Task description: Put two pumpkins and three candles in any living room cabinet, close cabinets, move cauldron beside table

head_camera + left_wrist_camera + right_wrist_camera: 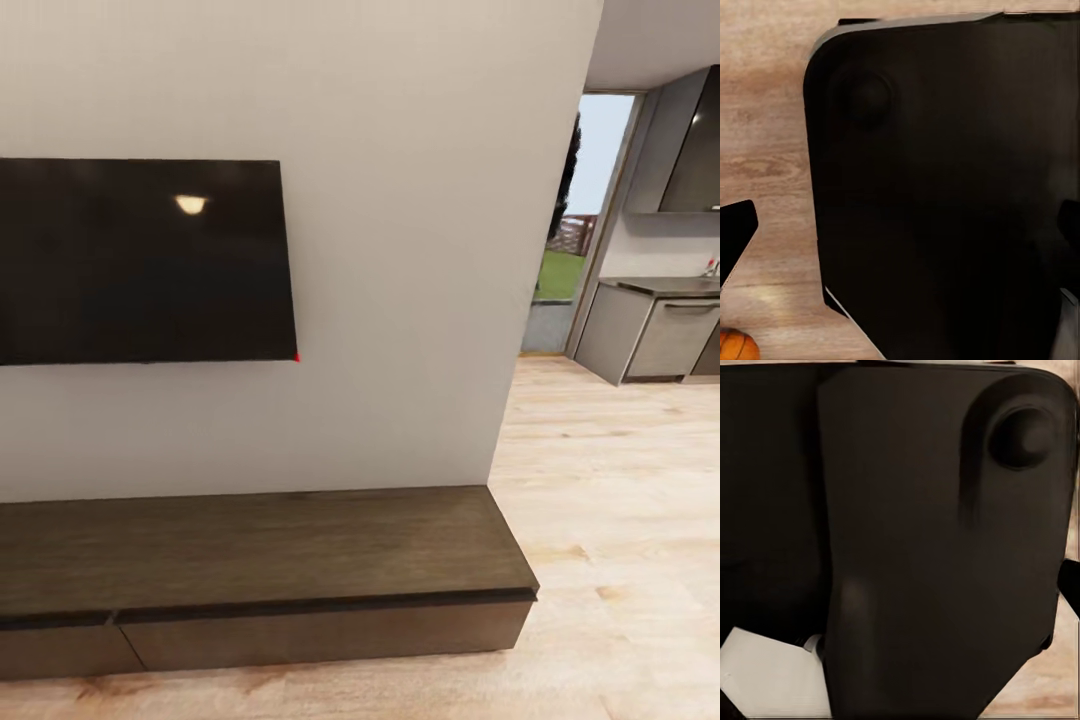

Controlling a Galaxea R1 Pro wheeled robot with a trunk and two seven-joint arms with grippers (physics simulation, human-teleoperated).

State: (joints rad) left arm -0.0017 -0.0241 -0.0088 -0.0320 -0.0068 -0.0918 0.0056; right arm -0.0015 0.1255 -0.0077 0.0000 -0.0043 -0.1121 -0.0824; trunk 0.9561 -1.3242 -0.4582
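Note:
The low dark-brown cabinet (260, 550) runs along the wall in the head view, with its right end near the wall's corner. Its front panels sit flush and look closed, and nothing lies on its flat top. One orange pumpkin (735, 347) peeks in at a corner of the left wrist view, lying on the wood floor beside my black base (945, 187). My left gripper (902, 225) hangs open over the base, its fingertips (736, 229) far apart. The right gripper (900, 585) also hangs over the base, open, with one fingertip (1069, 585) at the frame's edge. Candles, cauldron and table are out of view.
A dark wall-mounted TV (140, 260) hangs above the cabinet. Right of the wall's corner, pale wood floor (620, 500) leads to grey kitchen units (660, 335) and a glass door (575, 220) to the outside.

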